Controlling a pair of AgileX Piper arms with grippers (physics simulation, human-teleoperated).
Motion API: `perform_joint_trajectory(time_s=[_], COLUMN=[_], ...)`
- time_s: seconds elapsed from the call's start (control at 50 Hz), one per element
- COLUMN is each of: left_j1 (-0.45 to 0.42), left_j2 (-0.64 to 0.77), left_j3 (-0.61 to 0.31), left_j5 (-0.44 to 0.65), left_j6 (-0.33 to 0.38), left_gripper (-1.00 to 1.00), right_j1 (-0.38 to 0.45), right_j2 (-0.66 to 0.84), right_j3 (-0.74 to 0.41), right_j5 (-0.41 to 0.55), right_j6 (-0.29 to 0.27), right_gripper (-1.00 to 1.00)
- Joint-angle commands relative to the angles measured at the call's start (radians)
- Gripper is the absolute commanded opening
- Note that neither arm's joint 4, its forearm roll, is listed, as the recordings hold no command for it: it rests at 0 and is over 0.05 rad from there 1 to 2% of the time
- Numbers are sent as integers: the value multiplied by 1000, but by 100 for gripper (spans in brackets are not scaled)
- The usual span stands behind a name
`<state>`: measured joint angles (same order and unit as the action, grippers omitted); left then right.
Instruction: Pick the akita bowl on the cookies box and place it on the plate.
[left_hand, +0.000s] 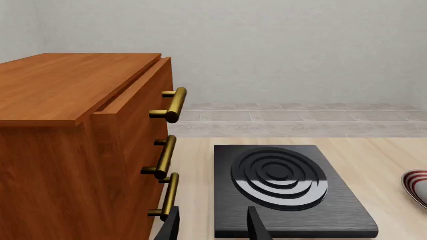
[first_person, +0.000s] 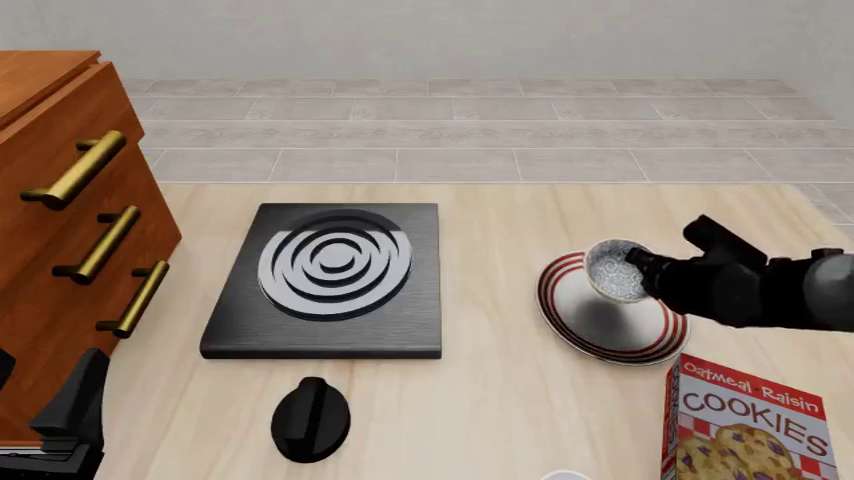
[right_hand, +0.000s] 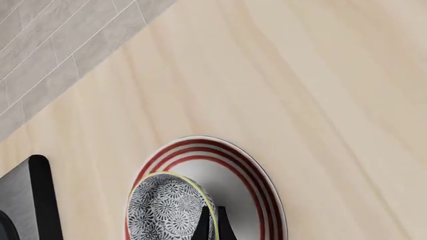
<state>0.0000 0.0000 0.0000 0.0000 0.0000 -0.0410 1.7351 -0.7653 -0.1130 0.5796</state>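
Observation:
The speckled akita bowl (first_person: 615, 270) hangs tilted over the plate (first_person: 607, 335), a white plate with red rings at the table's right. My right gripper (first_person: 643, 268) is shut on the bowl's rim. In the right wrist view the bowl (right_hand: 167, 210) sits over the plate (right_hand: 260, 190), with the fingertips (right_hand: 212, 225) pinched together on its rim. The red cookies box (first_person: 747, 425) lies at the front right, nearer than the plate, with nothing on it. My left gripper (left_hand: 213, 227) stands open near the front left, pointing at the stove, with nothing between its fingers.
A black square stove (first_person: 331, 280) with white rings lies mid-table. A black knob-shaped object (first_person: 311, 418) sits in front of it. A wooden drawer cabinet (first_person: 60, 220) with brass handles stands at the left. A small white object (first_person: 566, 475) peeks in at the front edge.

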Motion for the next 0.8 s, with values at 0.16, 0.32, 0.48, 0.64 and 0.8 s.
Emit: perform_joint_trajectory(time_s=[0.16, 0.32, 0.48, 0.64, 0.8], left_j1=[0, 0, 0, 0, 0], left_j2=[0, 0, 0, 0, 0], left_j3=[0, 0, 0, 0, 0], left_j5=[0, 0, 0, 0, 0], left_j6=[0, 0, 0, 0, 0], left_gripper=[100, 100, 100, 100, 100], right_j1=[-7, -2, -4, -7, -7], right_j2=[29, 45, 52, 60, 65], right_j3=[-1, -2, -4, -5, -7], right_j5=[-21, -30, -31, -32, -33], right_j6=[3, 3, 0, -3, -4], right_gripper=[-100, -100, -100, -100, -100])
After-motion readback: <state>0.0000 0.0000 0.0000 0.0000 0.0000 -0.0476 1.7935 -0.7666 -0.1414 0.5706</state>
